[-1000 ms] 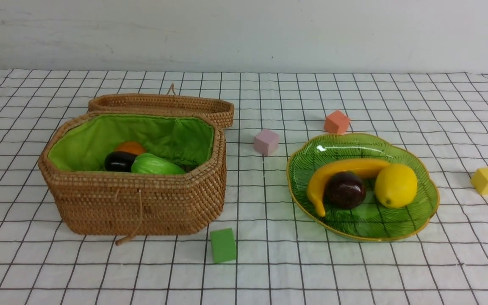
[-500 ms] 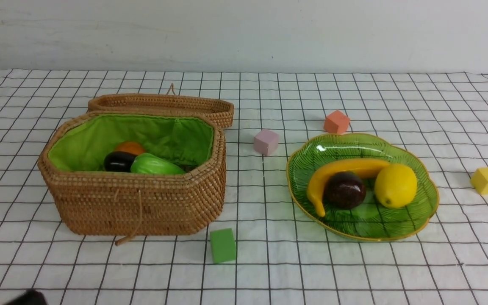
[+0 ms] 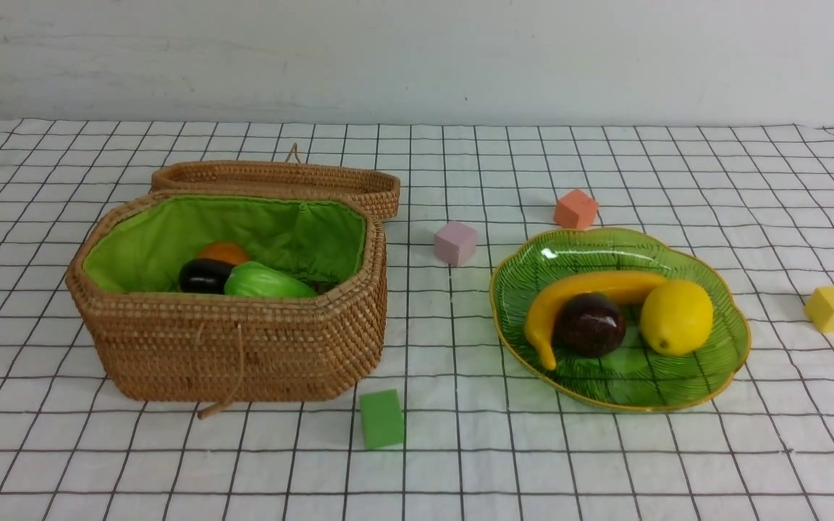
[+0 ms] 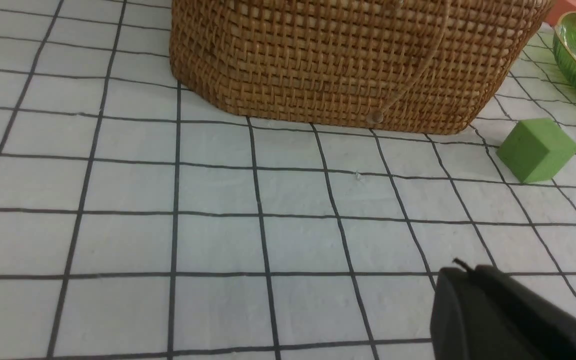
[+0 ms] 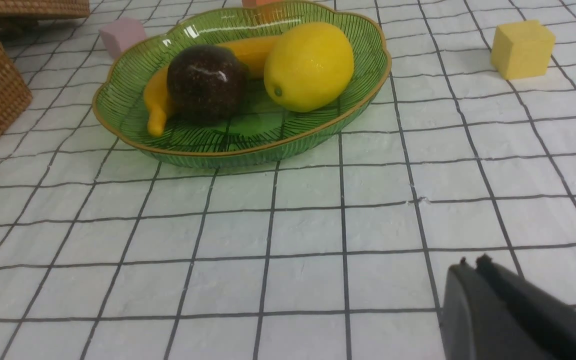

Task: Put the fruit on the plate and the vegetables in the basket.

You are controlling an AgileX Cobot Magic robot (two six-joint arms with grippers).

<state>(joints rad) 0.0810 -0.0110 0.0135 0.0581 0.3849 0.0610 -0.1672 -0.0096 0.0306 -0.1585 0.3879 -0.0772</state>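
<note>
Fruit lies well ahead of the right fingers (image 5: 473, 265), which are pressed together on nothing above the tabletop (image 3: 460, 463): banana (image 3: 569, 293), mangosteen (image 3: 591, 324) and lemon (image 3: 676, 317) sit touching on the plate (image 3: 721, 376). Left fingers (image 4: 460, 267), likewise clenched and empty, hover before the basket (image 3: 243, 347), where eggplant (image 3: 203, 276) and cucumber (image 3: 266, 282) rest.

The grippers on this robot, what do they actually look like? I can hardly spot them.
Little of them shows. In each wrist view only a matte black, smooth, wedge-shaped tip appears in a corner: the left gripper and the right gripper. Each seems to be two flat black fingers pressed together, with a small nub at the end. No cables, markings or arm links are visible, and the front view shows neither arm.
</note>
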